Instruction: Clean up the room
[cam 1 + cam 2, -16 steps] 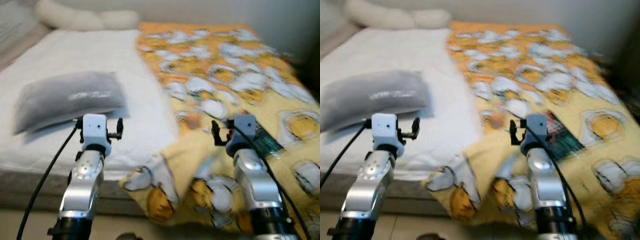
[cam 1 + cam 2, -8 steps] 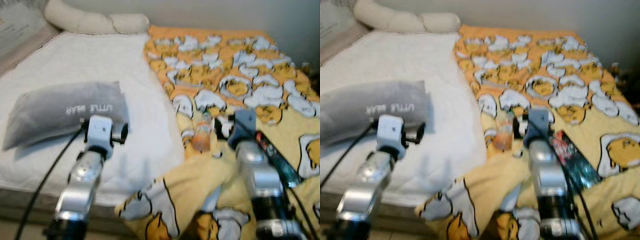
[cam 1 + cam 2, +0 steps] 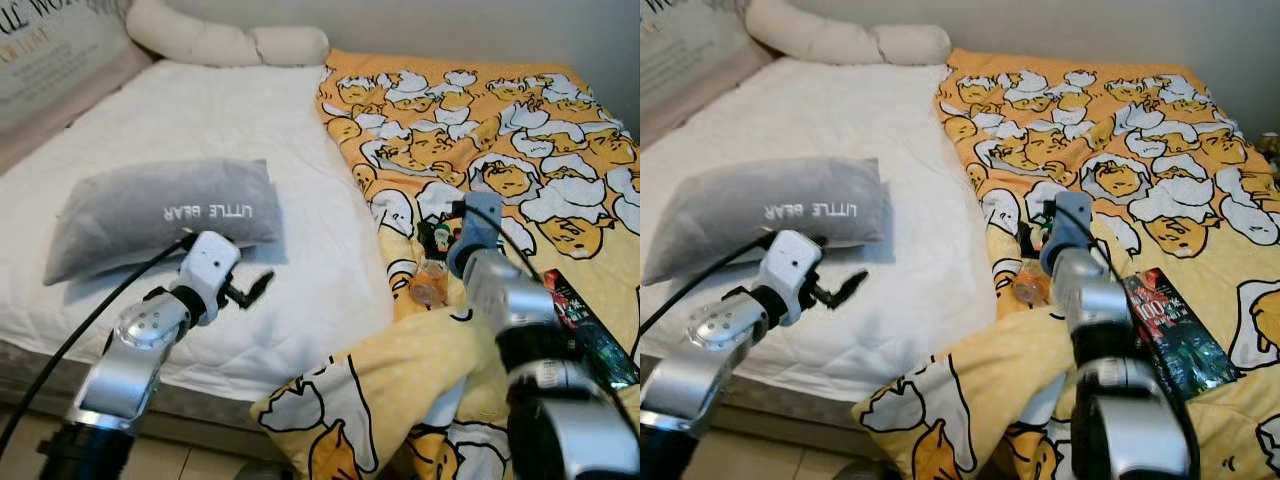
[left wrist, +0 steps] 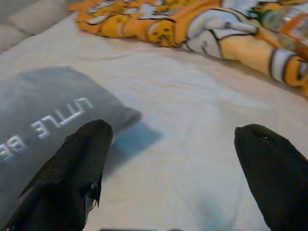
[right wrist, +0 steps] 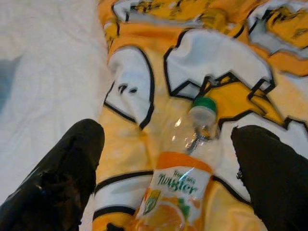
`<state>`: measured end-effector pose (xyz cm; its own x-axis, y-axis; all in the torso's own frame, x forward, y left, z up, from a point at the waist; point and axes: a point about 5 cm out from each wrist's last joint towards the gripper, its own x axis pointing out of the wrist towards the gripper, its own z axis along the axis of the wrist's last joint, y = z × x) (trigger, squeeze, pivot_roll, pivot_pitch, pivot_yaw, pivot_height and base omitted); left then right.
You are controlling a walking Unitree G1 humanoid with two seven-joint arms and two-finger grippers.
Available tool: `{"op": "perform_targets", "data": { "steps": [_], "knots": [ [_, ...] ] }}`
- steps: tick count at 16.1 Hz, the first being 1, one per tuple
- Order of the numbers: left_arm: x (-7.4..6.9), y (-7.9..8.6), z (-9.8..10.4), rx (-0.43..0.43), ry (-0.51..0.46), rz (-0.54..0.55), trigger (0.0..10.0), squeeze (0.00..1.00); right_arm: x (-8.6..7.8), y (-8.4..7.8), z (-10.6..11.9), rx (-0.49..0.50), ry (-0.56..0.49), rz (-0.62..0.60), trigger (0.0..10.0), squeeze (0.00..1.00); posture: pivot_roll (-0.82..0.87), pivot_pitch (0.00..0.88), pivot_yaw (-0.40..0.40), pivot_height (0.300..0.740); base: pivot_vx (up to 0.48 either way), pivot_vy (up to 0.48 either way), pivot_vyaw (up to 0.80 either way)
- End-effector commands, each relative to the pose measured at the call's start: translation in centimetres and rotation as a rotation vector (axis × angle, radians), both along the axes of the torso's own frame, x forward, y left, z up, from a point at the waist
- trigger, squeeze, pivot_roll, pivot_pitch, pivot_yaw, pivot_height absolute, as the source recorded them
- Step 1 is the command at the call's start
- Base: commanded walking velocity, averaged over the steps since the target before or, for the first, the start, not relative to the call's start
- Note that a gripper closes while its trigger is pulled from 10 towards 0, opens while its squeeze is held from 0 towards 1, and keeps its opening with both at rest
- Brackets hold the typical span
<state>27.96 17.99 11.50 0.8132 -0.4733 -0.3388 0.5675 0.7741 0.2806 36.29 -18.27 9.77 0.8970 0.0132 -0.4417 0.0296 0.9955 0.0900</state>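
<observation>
A clear plastic bottle [image 5: 185, 180] with an orange label and green cap lies on the yellow cartoon-print blanket [image 3: 500, 130], beside the white sheet. My right gripper [image 5: 166, 134] is open just above it, one finger on each side, not touching. From the head camera the bottle [image 3: 432, 285] sits right under that gripper [image 3: 440, 240]. A grey pillow [image 3: 165, 215] printed "LITTLE BEAR" lies on the white mattress [image 3: 200, 120]. My left gripper [image 3: 250, 288] hovers open over the sheet just in front of the pillow [image 4: 38, 110], holding nothing.
A dark book [image 3: 1170, 330] lies on the blanket to the right of my right arm. A long cream bolster [image 3: 230, 42] and a lettered cushion [image 3: 50, 50] sit at the bed's far end. The blanket's folded corner [image 3: 370, 410] hangs over the near bed edge.
The camera has shifted and the picture has sharpened. My right gripper has reached forward over the bottle, which has come into plain sight. My left arm has swung forward and rightward below the pillow.
</observation>
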Motion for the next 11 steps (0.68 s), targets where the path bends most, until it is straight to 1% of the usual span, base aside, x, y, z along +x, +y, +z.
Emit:
{"op": "perform_targets", "data": {
  "steps": [1, 2, 4, 5, 6, 8, 9, 11],
  "knots": [
    [0.1, -0.3, 0.5, 0.015, 0.016, -0.059, 10.0, 0.00, 0.1, -0.1, -0.3, 0.003, 0.027, 0.009, 10.0, 0.00, 0.17, 0.000, 0.049, 0.740, 0.000, 0.000, 0.00],
    [-0.1, -0.1, 0.6, 0.028, 0.045, -0.113, 10.0, 0.00, 0.2, -0.1, -0.9, -0.007, 0.079, 0.008, 10.0, 0.00, 0.17, 0.000, 0.049, 0.740, 0.000, 0.000, 0.00],
    [-0.5, -0.1, 1.1, 0.034, 0.077, -0.186, 10.0, 0.00, -0.2, -0.6, -2.2, -0.015, 0.175, -0.062, 10.0, 0.00, 0.19, 0.000, 0.055, 0.740, 0.000, 0.000, 0.00],
    [-0.6, -0.2, 1.2, 0.042, 0.086, -0.215, 10.0, 0.00, -0.4, -0.9, -2.6, -0.042, 0.185, -0.079, 10.0, 0.00, 0.19, 0.000, 0.055, 0.740, 0.000, 0.000, 0.00],
    [-0.7, -0.3, 1.3, 0.039, 0.088, -0.228, 10.0, 0.00, -0.4, -0.8, -2.7, -0.023, 0.183, -0.082, 10.0, 0.00, 0.20, 0.000, 0.062, 0.740, 0.000, 0.000, 0.00],
    [-0.9, -0.4, 1.2, 0.042, 0.106, -0.246, 10.0, 0.00, -0.7, 0.0, -3.4, -0.018, 0.206, -0.034, 10.0, 0.00, 0.20, 0.000, 0.068, 0.740, 0.000, 0.000, 0.00],
    [-0.9, -0.4, 1.2, 0.045, 0.115, -0.253, 10.0, 0.00, -0.8, 0.2, -3.6, 0.001, 0.220, -0.030, 10.0, 0.00, 0.21, 0.000, 0.066, 0.740, 0.000, 0.000, 0.00],
    [-1.0, -0.5, 1.3, 0.044, 0.122, -0.260, 10.0, 0.00, -1.0, -0.3, -4.0, 0.022, 0.236, -0.088, 10.0, 0.00, 0.22, 0.000, 0.064, 0.740, 0.000, 0.000, 0.00]
  ]
}}
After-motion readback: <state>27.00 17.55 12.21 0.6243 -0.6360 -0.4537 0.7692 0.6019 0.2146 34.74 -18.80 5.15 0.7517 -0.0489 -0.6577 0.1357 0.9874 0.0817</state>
